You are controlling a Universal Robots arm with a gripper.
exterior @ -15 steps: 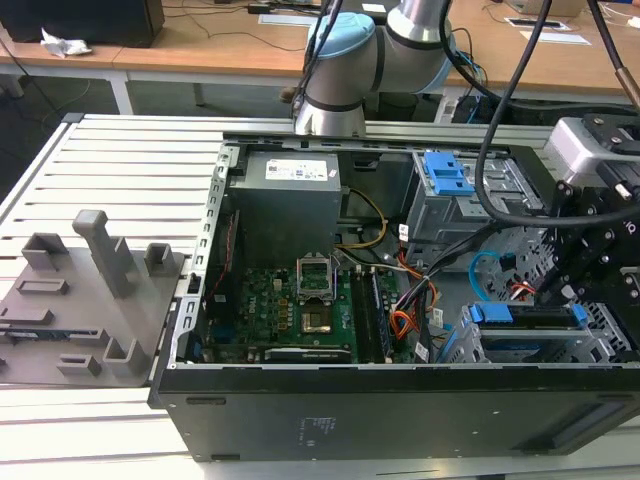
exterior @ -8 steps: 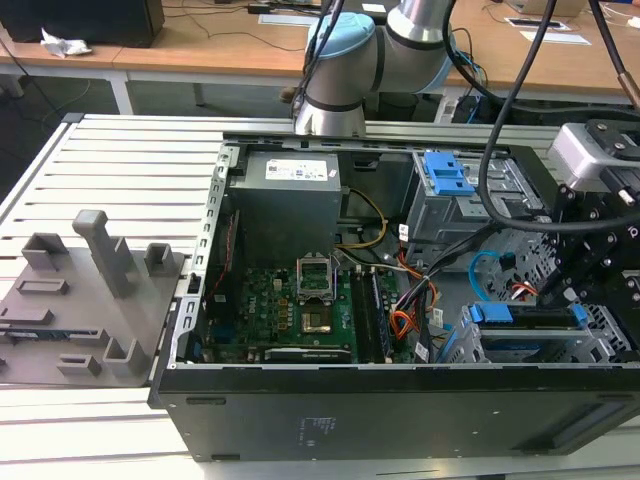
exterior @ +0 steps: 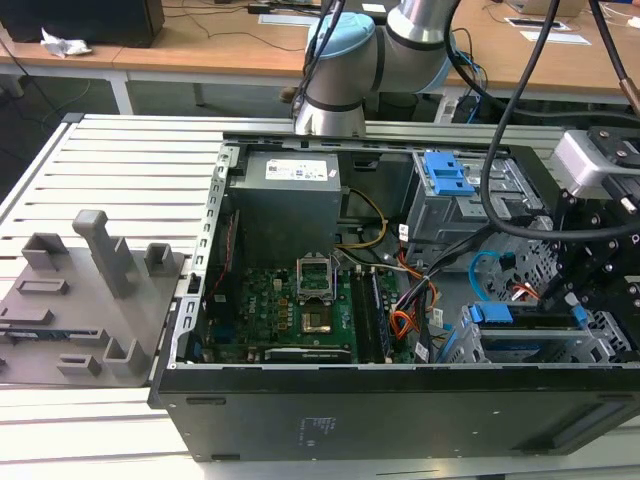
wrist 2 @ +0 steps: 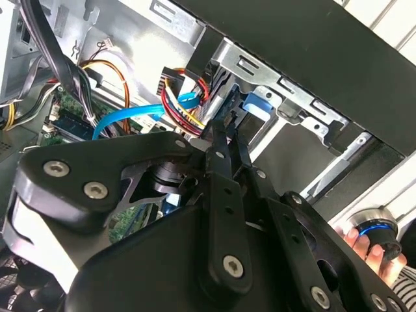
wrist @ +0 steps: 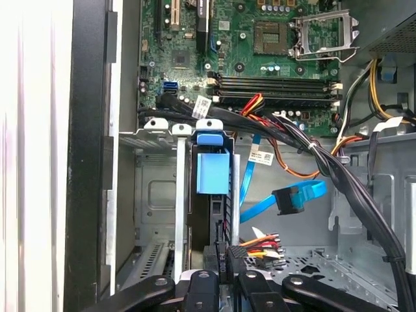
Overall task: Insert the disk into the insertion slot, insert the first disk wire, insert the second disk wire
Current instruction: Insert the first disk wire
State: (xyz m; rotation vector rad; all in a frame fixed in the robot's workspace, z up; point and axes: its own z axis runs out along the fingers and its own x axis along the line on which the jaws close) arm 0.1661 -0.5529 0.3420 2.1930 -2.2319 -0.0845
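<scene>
Reaching down into the open computer case, gripper at its front corner on the exterior view's right, by the disk | second wrist view: jaws nearly closed | first wrist view: jaws pinching a black wire plug; disk seated in the insertion slot

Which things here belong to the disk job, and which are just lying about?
Job:
disk, in the insertion slot
blue wire, connector free
gripper, by the disk

Lying about:
grey fixture blocks
crumpled paper on the desk
</scene>
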